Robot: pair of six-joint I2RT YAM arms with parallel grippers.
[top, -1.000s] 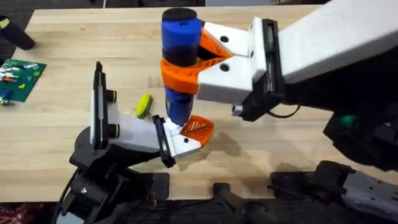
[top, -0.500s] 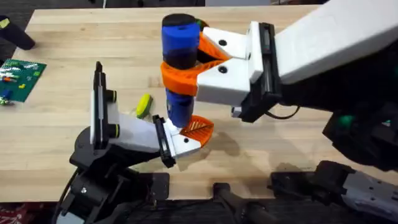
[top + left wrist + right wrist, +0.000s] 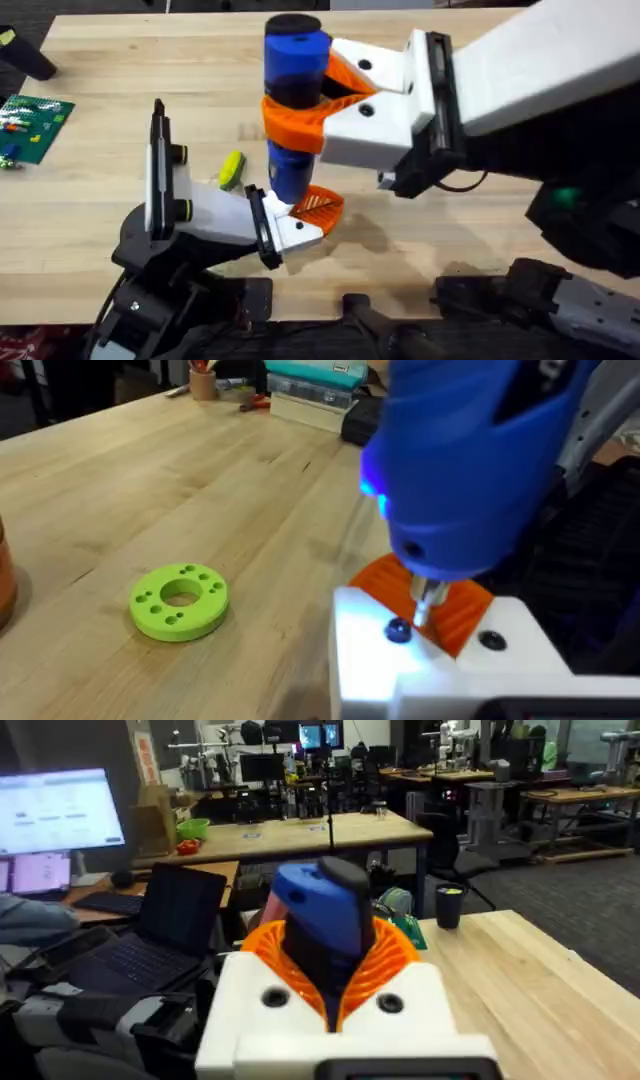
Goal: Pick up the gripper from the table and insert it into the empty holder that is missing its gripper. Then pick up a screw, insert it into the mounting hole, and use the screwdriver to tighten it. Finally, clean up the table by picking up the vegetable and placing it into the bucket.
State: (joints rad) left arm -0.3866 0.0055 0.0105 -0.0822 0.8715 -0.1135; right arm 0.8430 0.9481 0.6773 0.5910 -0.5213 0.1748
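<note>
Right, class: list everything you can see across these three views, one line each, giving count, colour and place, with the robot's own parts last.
Thick blue cylindrical screwdriver with black cap: one, blue, upright over the holder, clamped in the right end effector.
Small white blocky plastic holder: one, white, near table edge, under the screwdriver tip.
Small orange ribbed plastic gripper: one, orange, seated at the holder.
Small oblong yellow toy vegetable: one, yellow with green end, on the table beside the holder.
Green plastic ring with holes: one, lime green, flat on the table.
Green circuit board: one, green, far left table edge.
Wooden table: one, pale wood.
Right end effector: orange fingers, white mount, shut around the screwdriver.
</note>
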